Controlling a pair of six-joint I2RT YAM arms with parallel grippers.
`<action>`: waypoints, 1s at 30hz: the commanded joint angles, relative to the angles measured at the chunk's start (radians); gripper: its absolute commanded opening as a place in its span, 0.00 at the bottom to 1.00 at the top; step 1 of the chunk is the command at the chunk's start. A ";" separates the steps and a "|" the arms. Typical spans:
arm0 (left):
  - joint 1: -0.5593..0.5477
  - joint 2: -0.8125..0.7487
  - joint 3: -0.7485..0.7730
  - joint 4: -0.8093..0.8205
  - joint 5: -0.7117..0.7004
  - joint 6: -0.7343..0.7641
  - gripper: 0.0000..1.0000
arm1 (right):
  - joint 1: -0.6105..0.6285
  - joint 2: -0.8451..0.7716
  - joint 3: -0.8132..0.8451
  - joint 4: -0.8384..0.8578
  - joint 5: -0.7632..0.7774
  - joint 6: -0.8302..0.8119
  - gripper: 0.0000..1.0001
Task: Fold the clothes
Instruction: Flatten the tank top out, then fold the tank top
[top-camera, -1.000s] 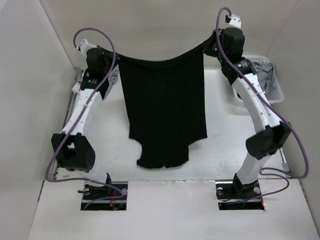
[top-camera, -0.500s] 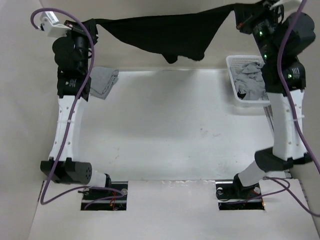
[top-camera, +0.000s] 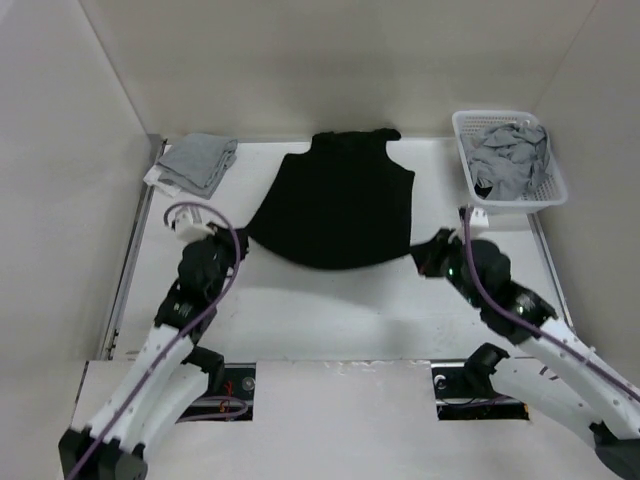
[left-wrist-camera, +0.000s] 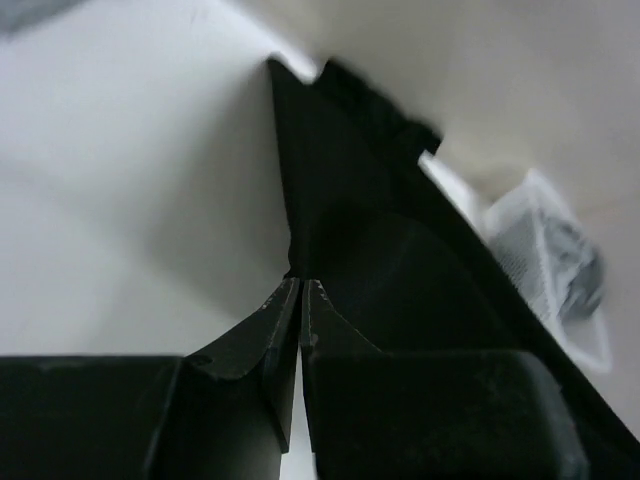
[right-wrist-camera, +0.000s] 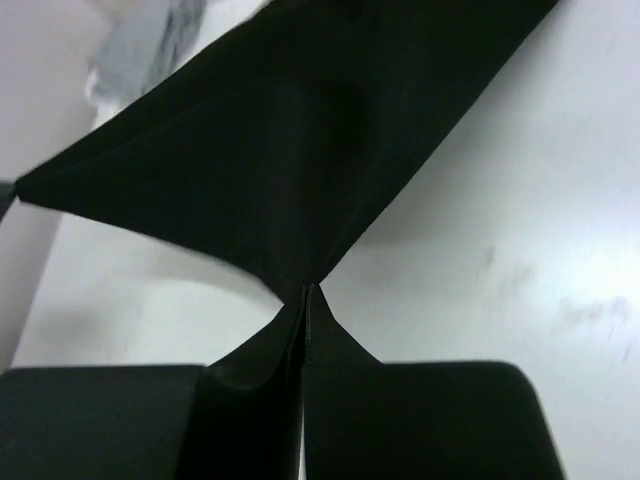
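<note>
Black thin fabric: the top is held spread over the centre of the white counter, between a grey folded cloth at upper left and a basket of grey garments at upper right.

**Left of centre:** the left claw is pinched closed on the hem's left corner. In the left wrist view the cloth fans out from its closed tips.

**Centre:** the hem hangs in a shallow curve between the two grips and is held well above the counter. The body slopes up to the raised hem.

**Right of centre:** the right claw is likewise closed on the hem's right corner, with the cloth drawn to a point at its tips.

**Handling (judged):** the top is light, limp and holds no shape. It will probably drape, stretch a little and slide easily on the smooth counter. Hold it at corners and edges, such as the hem corners as gripped here or the strap ends, and pinch both layers together.

**Orientation:** the long axis runs from lower to upper frame. The hem is toward the lower edge, and the neck and straps point to the upper edge.
</note>
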 joint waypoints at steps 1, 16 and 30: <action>-0.037 -0.296 -0.080 -0.173 -0.086 -0.034 0.03 | 0.158 -0.193 -0.140 -0.078 0.135 0.195 0.00; -0.076 -0.375 -0.109 -0.368 -0.135 -0.124 0.03 | 0.606 -0.177 -0.180 -0.334 0.362 0.510 0.00; 0.098 1.005 0.800 0.177 -0.040 -0.041 0.03 | -0.447 0.743 0.346 0.385 -0.291 0.106 0.00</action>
